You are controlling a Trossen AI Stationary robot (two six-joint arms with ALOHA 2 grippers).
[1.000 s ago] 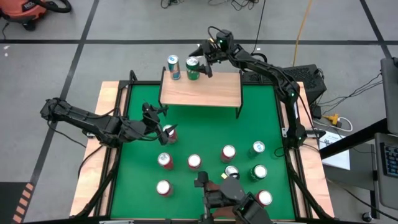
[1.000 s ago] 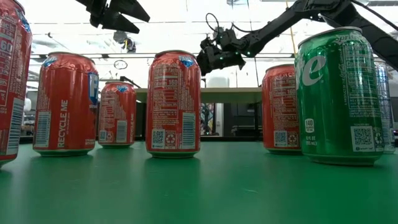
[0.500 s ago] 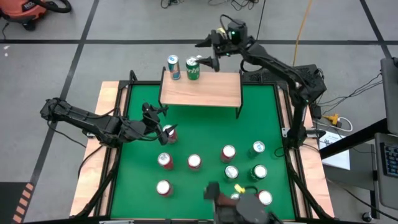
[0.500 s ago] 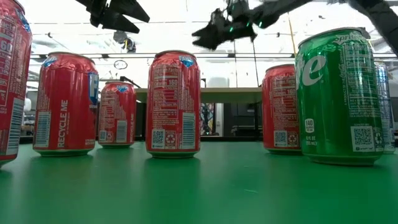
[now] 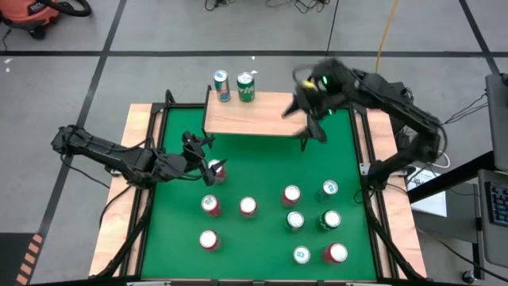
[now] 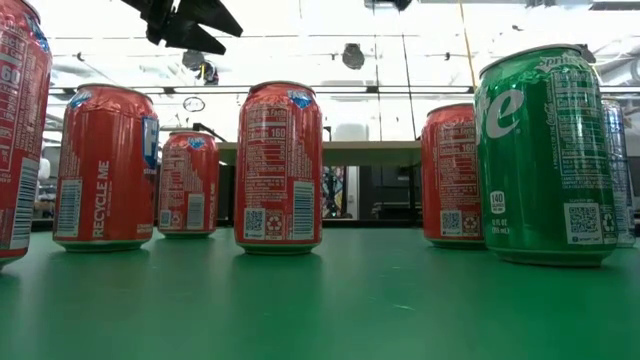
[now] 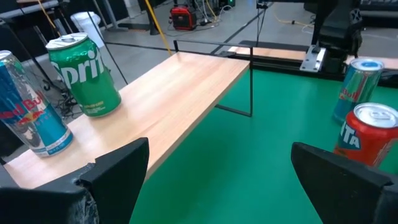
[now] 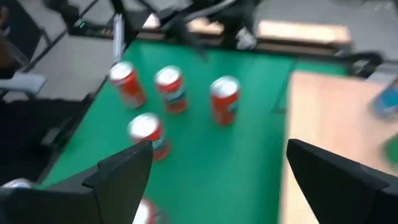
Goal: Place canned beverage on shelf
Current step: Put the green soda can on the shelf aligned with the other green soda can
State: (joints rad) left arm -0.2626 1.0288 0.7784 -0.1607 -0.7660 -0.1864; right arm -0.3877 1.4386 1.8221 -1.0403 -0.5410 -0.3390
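The shelf [image 5: 255, 116], a light plank on thin black legs, stands at the far side of the green table [image 5: 254, 171]. A green can [image 5: 246, 87] and a blue-silver can [image 5: 221, 86] stand upright on its far left end; the left wrist view shows this green can [image 7: 86, 74] and blue-silver can [image 7: 31, 109] too. My right gripper [image 5: 305, 119] hovers open and blurred above the shelf's right end, holding nothing. My left gripper [image 5: 200, 156] stays open above the table's left part, next to a red can [image 5: 214, 169].
Several red, green and blue cans stand upright on the green table's near half, among them a red one [image 5: 248, 206] and a green one [image 5: 331, 220]. In the low view, red cans [image 6: 278, 165] and a green can [image 6: 545, 150] fill the foreground. Bare green lies below the shelf.
My right gripper, open throughout, has drawn back from the green can on the shelf, risen, and swung toward the table's right and near side, ending over the shelf's right end. The green can stays upright on the shelf. A dark object at the near edge has left the high view.
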